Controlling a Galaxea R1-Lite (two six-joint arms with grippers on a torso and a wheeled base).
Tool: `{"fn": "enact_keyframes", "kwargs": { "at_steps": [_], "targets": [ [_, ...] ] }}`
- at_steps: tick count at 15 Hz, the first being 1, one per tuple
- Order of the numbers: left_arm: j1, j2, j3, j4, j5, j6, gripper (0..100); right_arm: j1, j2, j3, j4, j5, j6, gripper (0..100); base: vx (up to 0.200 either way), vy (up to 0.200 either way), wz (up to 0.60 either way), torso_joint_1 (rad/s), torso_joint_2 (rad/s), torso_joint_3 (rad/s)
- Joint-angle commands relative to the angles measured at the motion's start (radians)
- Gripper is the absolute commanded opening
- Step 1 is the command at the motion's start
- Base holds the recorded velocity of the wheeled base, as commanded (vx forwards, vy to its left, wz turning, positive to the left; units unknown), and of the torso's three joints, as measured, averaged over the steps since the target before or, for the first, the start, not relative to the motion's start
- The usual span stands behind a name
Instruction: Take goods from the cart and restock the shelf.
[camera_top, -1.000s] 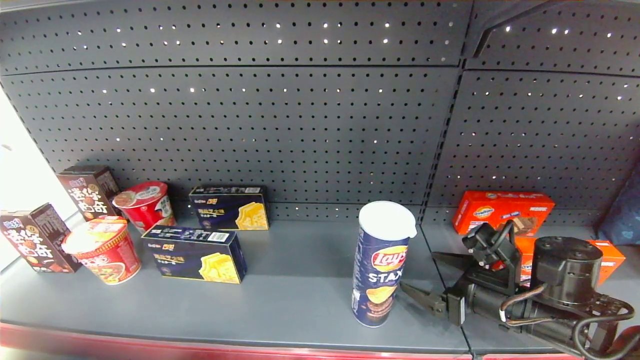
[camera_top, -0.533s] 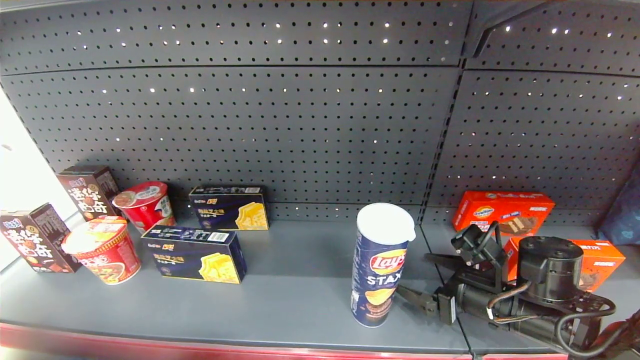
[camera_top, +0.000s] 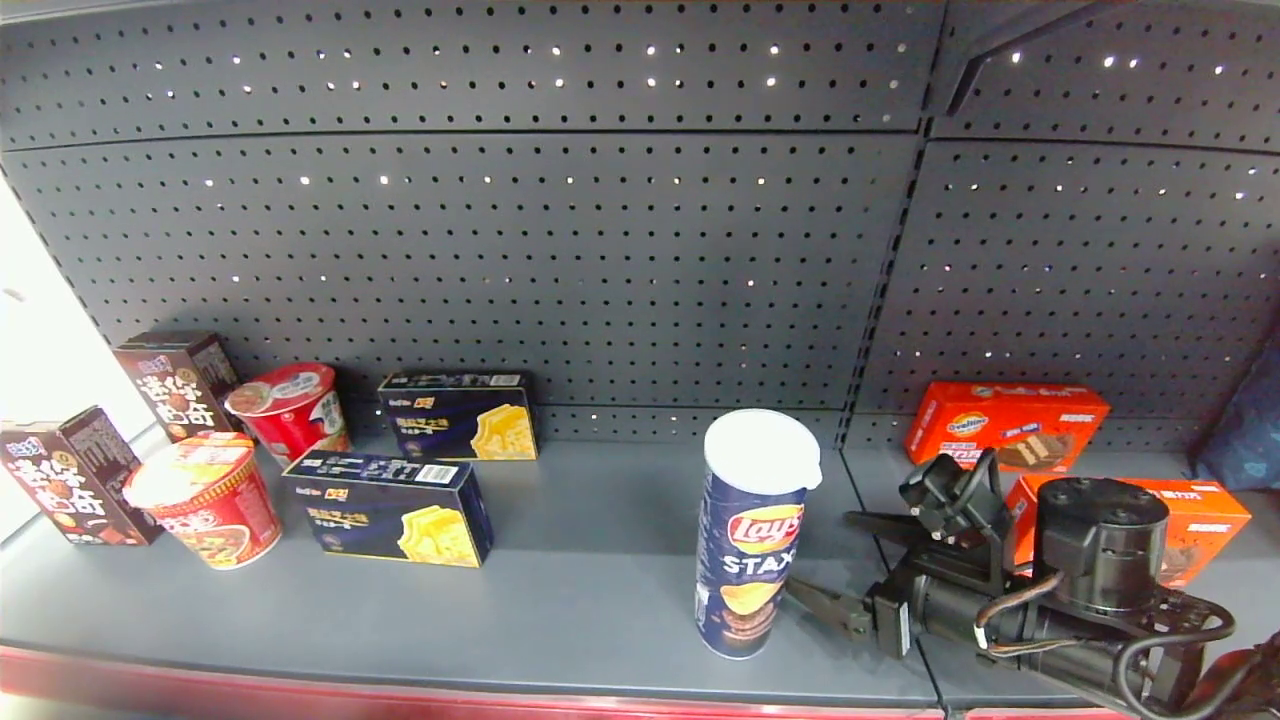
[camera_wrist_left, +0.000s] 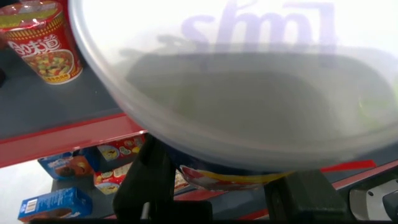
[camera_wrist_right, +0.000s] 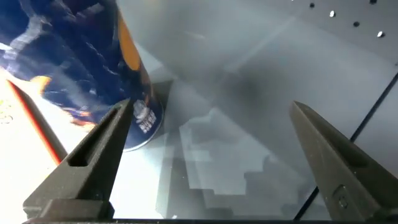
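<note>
A tall dark-blue chips can (camera_top: 748, 535) with a white lid stands on the grey shelf (camera_top: 600, 560), slightly tilted. My right gripper (camera_top: 828, 555) lies low just right of the can, open, with its near finger by the can's lower side. In the right wrist view the can (camera_wrist_right: 81, 62) sits outside one finger (camera_wrist_right: 99, 155) of the open gripper (camera_wrist_right: 211, 109), with nothing between the fingers. In the left wrist view my left gripper (camera_wrist_left: 217, 193) is closed around a second can (camera_wrist_left: 236, 112) with a clear lid.
Dark boxes (camera_top: 390, 510), red noodle cups (camera_top: 205, 500) and brown cartons (camera_top: 70, 475) stand at the shelf's left. Orange boxes (camera_top: 1005, 420) sit behind the right arm. A pegboard wall (camera_top: 600, 250) backs the shelf, and a red strip (camera_top: 400, 695) lines its front edge. Another noodle cup (camera_wrist_left: 43, 40) stands on the shelf.
My right gripper has slid left along the shelf, still open. The chips can has shifted a little to the left with it.
</note>
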Motion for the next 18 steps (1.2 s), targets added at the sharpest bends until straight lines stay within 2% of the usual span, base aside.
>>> {"fn": "enact_keyframes", "kwargs": {
  "at_steps": [1, 3, 4, 5, 6, 7, 8, 9, 11, 12, 14, 16, 18],
  "targets": [
    [-0.001, 0.0, -0.004, 0.0, 0.0, 0.0, 0, 0.003, -0.049, 0.014, -0.002, 0.001, 0.0, 100, 0.0, 0.0, 0.0, 0.0, 0.0, 0.0],
    [0.001, 0.0, -0.019, -0.002, -0.001, 0.0, 0, 0.005, -0.131, 0.032, 0.004, -0.03, 0.001, 100, 0.0, 0.0, 0.0, 0.0, 0.0, 0.0],
    [-0.002, 0.002, -0.07, 0.001, -0.004, 0.002, 0, 0.003, -0.256, 0.057, 0.053, -0.098, 0.001, 100, 0.0, 0.0, 0.0, 0.0, 0.0, 0.0],
    [-0.01, 0.019, -0.108, 0.0, -0.009, 0.005, 0, 0.005, -0.37, 0.068, 0.148, -0.099, 0.001, 100, 0.0, 0.0, 0.0, 0.0, 0.0, 0.0],
    [-0.01, 0.019, -0.108, 0.0, -0.009, 0.005, 0, 0.005, -0.37, 0.068, 0.148, -0.099, 0.001, 100, 0.0, 0.0, 0.0, 0.0, 0.0, 0.0],
    [-0.068, 0.103, -0.185, 0.0, -0.026, 0.006, 0, 0.043, -0.516, 0.046, 0.338, -0.111, 0.001, 100, 0.0, 0.0, 0.0, 0.0, 0.0, 0.0],
    [-0.081, 0.135, -0.214, 0.0, -0.026, 0.008, 0, 0.058, -0.558, 0.04, 0.401, -0.134, 0.001, 100, 0.0, 0.0, 0.0, 0.0, 0.0, 0.0],
    [-0.116, 0.236, -0.3, 0.0, -0.026, 0.006, 0, 0.107, -0.651, 0.022, 0.538, -0.217, 0.001, 100, 0.0, 0.0, 0.0, 0.0, 0.0, 0.0],
    [-0.17, 0.397, -0.422, -0.002, -0.024, 0.006, 0, 0.176, -0.749, -0.001, 0.668, -0.305, 0.003, 100, 0.0, 0.0, 0.0, 0.0, 0.0, 0.0],
    [-0.188, 0.482, -0.461, -0.025, -0.024, 0.008, 0, 0.199, -0.767, 0.011, 0.691, -0.352, 0.009, 100, 0.0, 0.0, 0.0, 0.0, 0.0, 0.0],
    [-0.196, 0.62, -0.468, -0.151, -0.024, 0.02, 0, 0.247, -0.844, 0.049, 0.69, -0.409, 0.011, 100, 0.0, 0.0, 0.0, 0.0, 0.0, 0.0],
    [-0.229, 0.752, -0.471, -0.223, -0.029, 0.049, 0, 0.259, -0.925, 0.111, 0.694, -0.414, 0.03, 100, 0.0, 0.0, 0.0, 0.0, 0.0, 0.0],
    [-0.28, 0.855, -0.467, -0.267, -0.029, 0.063, 0, 0.258, -0.976, 0.135, 0.723, -0.414, 0.032, 100, 0.0, 0.0, 0.0, 0.0, 0.0, 0.0]
  ]
}}
